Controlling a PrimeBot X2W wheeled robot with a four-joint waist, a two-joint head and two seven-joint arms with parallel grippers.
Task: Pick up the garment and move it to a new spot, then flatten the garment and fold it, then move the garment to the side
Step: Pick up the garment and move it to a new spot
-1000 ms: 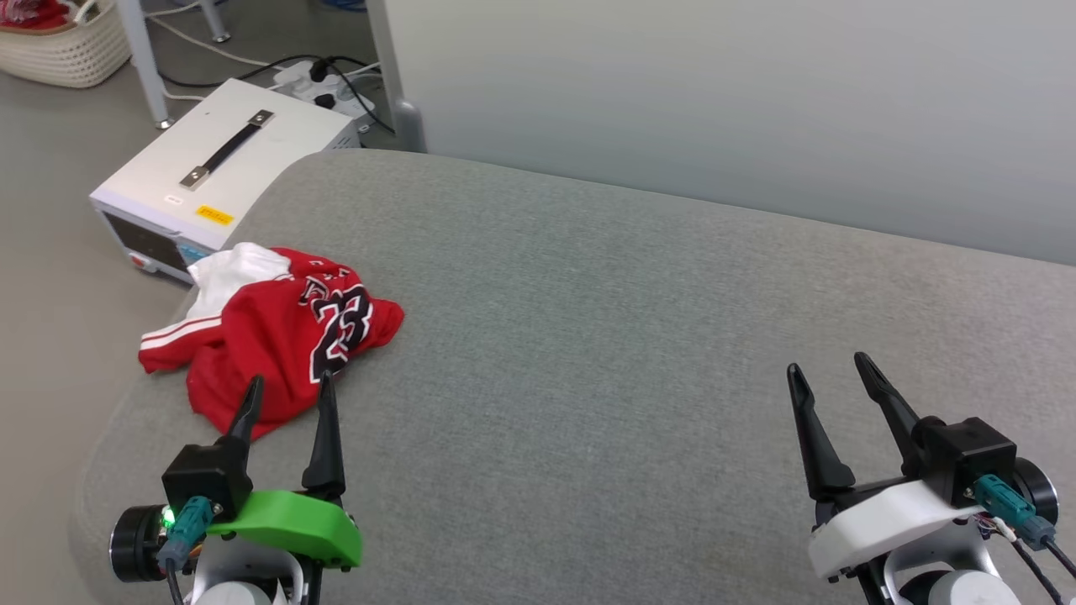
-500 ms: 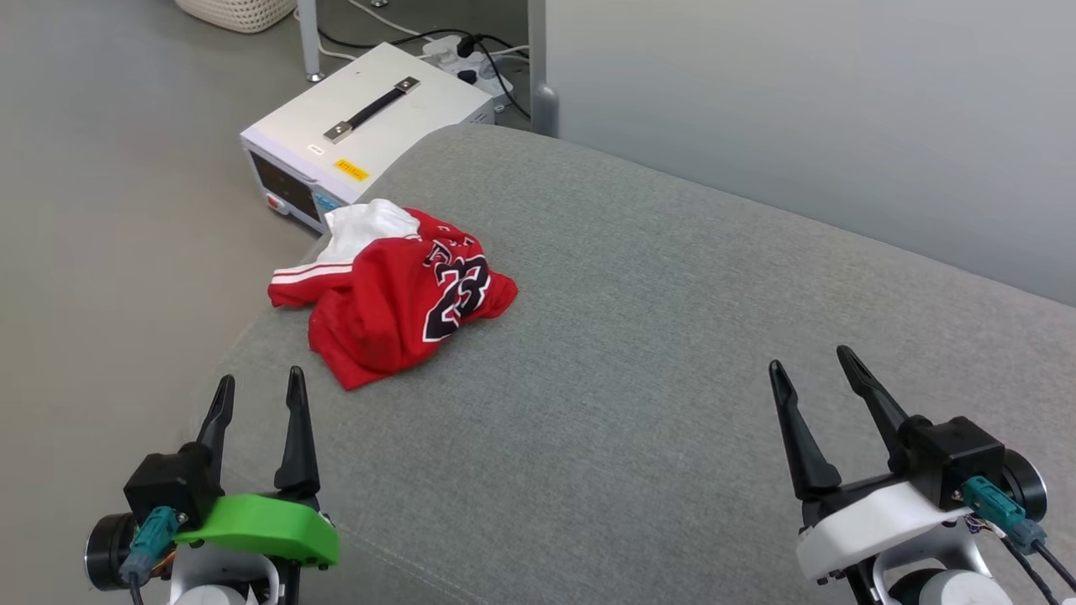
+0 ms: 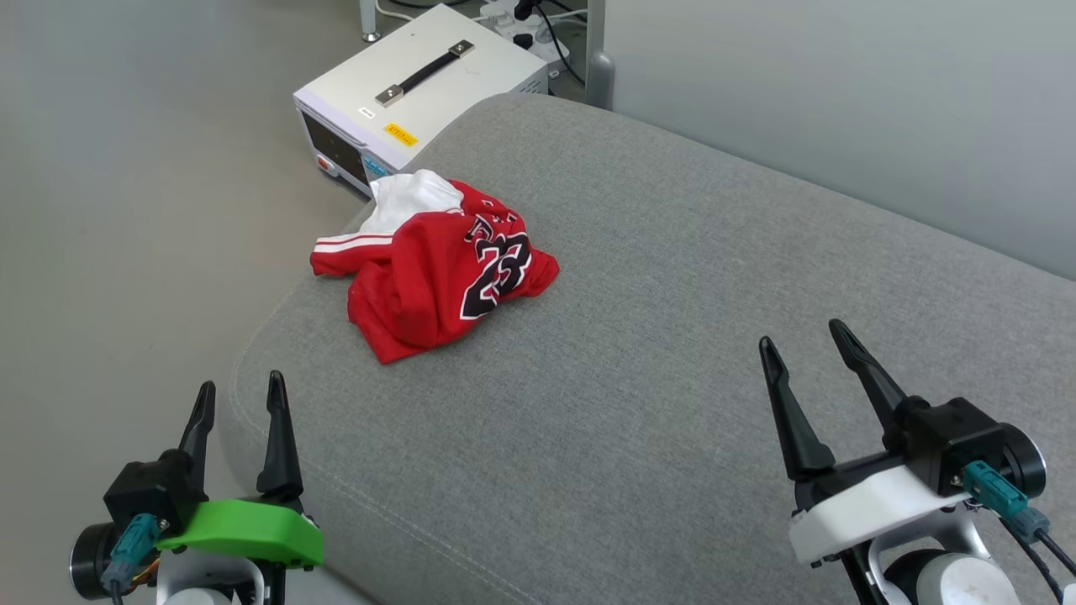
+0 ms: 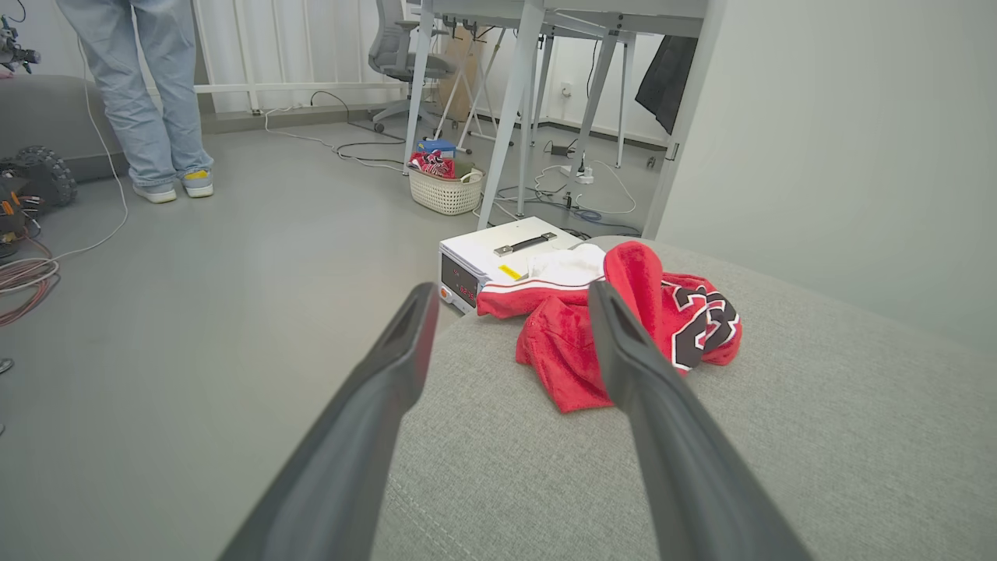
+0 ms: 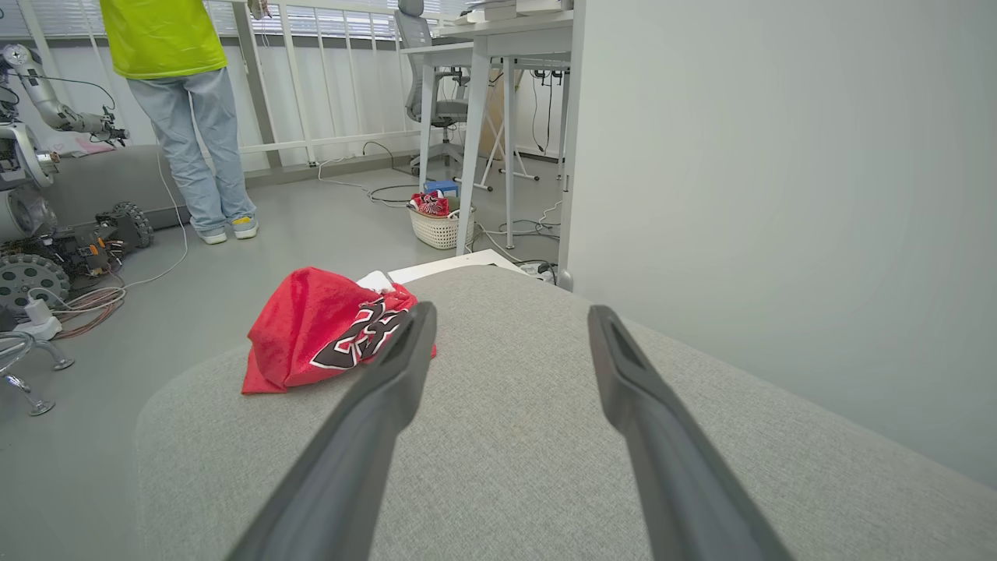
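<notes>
The garment (image 3: 429, 269) is a crumpled red jersey with a white sleeve and black number, lying near the left end of the grey cushioned surface (image 3: 656, 353). My left gripper (image 3: 239, 385) is open and empty, hovering at the cushion's near left edge, well short of the garment. In the left wrist view the garment (image 4: 561, 351) lies ahead between and behind the fingers of the left gripper (image 4: 512, 288). My right gripper (image 3: 800, 334) is open and empty over the cushion's right part. From the right gripper (image 5: 511, 309) the garment (image 5: 311, 327) sits far ahead to the left.
A white box with a black handle (image 3: 437, 84) stands on the floor just beyond the cushion's far left corner. A pale partition (image 3: 841, 101) runs behind the cushion. A person's legs (image 4: 148, 93), a basket (image 4: 445, 191), table legs and cables are farther back.
The whole head view has shifted, so the camera has moved. The garment lies as before. My left gripper now stands farther from the garment, at the cushion's edge. Both grippers stay open.
</notes>
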